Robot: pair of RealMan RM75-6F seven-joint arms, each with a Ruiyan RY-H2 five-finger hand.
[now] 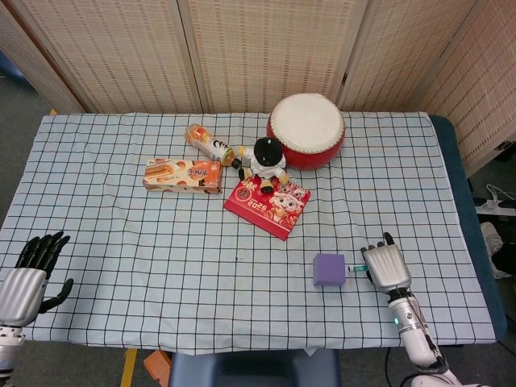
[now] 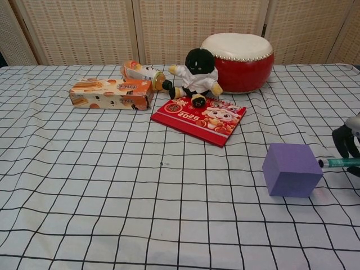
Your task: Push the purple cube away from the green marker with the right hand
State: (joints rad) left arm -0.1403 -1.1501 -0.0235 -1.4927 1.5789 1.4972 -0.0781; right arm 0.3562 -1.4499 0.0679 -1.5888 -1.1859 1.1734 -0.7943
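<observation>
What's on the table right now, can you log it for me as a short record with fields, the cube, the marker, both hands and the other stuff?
purple cube: on the checked cloth, near the front right
green marker: lying flat just right of the cube, tip at its right side
right hand: palm down over the marker, right of the cube; contact with the cube cannot be told
left hand: at the front left edge, fingers apart, holding nothing
other items: red drum, plush doll, red booklet, snack box, bottle lying on its side
</observation>
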